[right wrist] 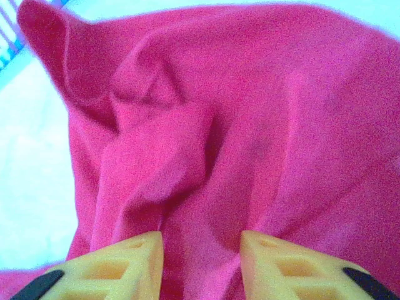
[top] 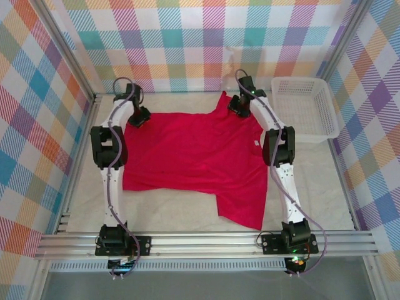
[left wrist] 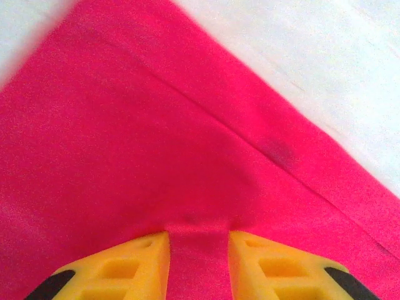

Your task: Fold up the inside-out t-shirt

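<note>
Standing at the table's (top: pixel 169 215) far right corner, the white mesh basket (top: pixel 303 106) shows its latticed floor and 4 walls in the top view, and the red t-shirt (top: pixel 194 156) lies wholly outside it, spread flat on the table just left of the basket. The shirt's small white tag (top: pixel 257 144) sits on the edge closest to the basket, a little nearer the arm bases than the basket's front wall. 1 sleeve trails off the shirt's near side, well apart from the basket.

The right gripper (top: pixel 237 106) is down on the shirt corner nearest the basket, where the cloth rises in a small peak. Seen from its wrist, the right gripper (right wrist: pixel 201 240) has its 2 yellow fingers pressed against a rumpled bunch of red cloth, with creases running into the gap.

The left gripper (top: pixel 141 119) is at the shirt corner farthest from the basket. From its own wrist, the left gripper (left wrist: pixel 199 240) holds its fingers apart over flat cloth of the shirt beside a stitched hem.
</note>
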`<act>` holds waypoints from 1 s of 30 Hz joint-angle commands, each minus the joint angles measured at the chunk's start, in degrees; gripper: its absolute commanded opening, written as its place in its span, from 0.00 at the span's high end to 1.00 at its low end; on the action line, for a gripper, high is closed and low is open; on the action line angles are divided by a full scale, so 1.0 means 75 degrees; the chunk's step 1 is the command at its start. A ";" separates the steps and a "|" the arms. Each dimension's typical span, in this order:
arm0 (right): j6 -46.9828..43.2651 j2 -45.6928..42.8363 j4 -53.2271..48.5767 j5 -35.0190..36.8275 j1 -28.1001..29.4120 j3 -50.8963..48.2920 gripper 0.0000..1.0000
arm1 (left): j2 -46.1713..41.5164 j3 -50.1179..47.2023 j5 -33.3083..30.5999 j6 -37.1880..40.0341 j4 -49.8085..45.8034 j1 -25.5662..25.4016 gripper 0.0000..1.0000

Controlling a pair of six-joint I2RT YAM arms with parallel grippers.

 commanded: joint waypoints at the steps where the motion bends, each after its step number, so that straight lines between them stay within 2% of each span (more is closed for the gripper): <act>1: 0.0693 0.0840 -0.1121 -0.0309 -0.0433 0.0620 0.65 | 0.0448 -0.0049 -0.0105 -0.0271 -0.0333 0.0762 0.70; 5: 0.0670 0.0763 -0.0882 -0.0393 -0.0579 0.0469 0.68 | 0.0474 0.0138 0.0023 -0.0198 -0.0300 0.0800 0.70; 9: 0.0535 0.0494 -0.0873 -0.0544 -0.0544 0.0480 0.68 | 0.0329 0.0568 -0.0395 -0.0123 -0.0719 0.0619 0.70; 16: -0.0342 -0.0993 -0.0334 -0.0888 -0.0101 -0.0308 0.63 | -0.0820 0.0427 -0.0765 0.0538 -0.0906 -0.0159 0.66; 18: -0.0511 -0.1382 -0.0314 -0.0939 0.0079 -0.0596 0.63 | -0.1151 0.0143 -0.0601 0.0651 -0.0835 -0.0314 0.66; 21: -0.0636 -0.1787 -0.0100 -0.1071 0.0350 -0.1207 0.66 | -0.1469 -0.0447 0.0142 0.0637 -0.0526 -0.0425 0.66; 24: -0.0472 -0.1809 0.0207 -0.1258 0.0534 -0.1621 0.70 | -0.1480 -0.0830 0.0712 0.0520 -0.0525 -0.0501 0.67; 25: -0.0410 -0.1712 0.0316 -0.1349 0.0600 -0.1645 0.71 | -0.1528 -0.1043 0.0827 0.0506 -0.0488 -0.0544 0.69; 30: 0.0203 -0.0990 0.1160 -0.1568 0.0660 -0.1211 0.64 | -0.2422 -0.3128 0.0970 0.0284 0.0564 -0.1015 0.70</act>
